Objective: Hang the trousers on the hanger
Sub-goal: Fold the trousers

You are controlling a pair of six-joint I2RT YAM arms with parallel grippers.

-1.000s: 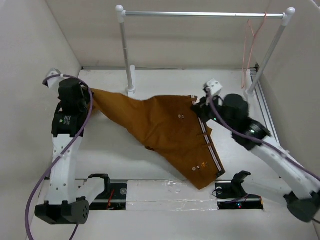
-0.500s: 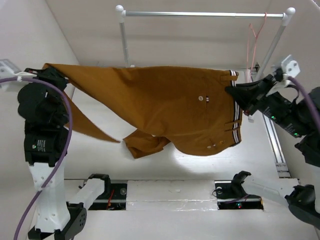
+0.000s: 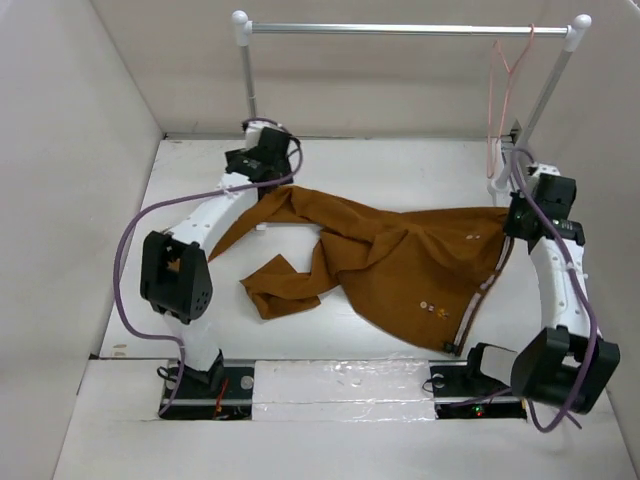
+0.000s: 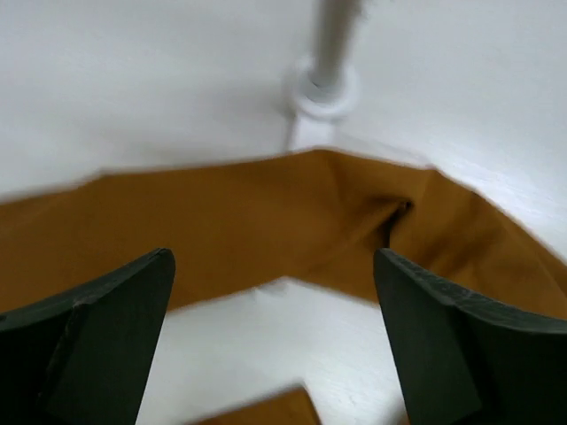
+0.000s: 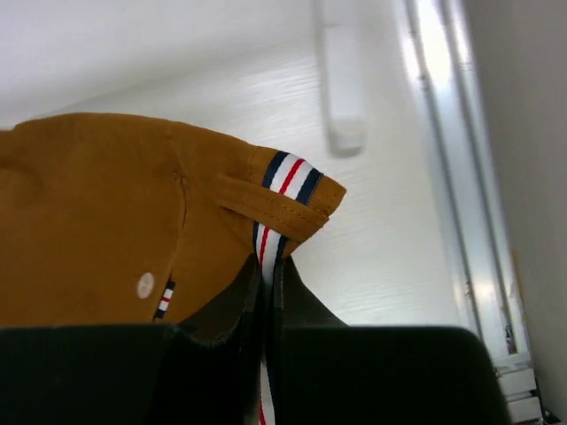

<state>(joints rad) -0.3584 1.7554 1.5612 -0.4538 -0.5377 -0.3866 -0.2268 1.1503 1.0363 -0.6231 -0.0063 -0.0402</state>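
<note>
The trousers (image 3: 400, 265) lay rumpled across the table (image 3: 400, 165) between the two arms, legs trailing toward the left and the striped waistband (image 5: 288, 177) at the right; the hanger (image 3: 497, 90) hung well apart from them on the rail (image 3: 400, 29), near its right post. The left gripper (image 4: 275, 266) hovered over a fold of leg cloth, its jaws wide apart with nothing between them; the right gripper (image 5: 268, 292) was pinched tight on the waistband's corner. The cloth looked soft, light and limp, likely to sag and slide wherever unsupported; the stitched waistband seemed the firmest hold, though the blurred left wrist view left the leg hem hard to judge.
</note>
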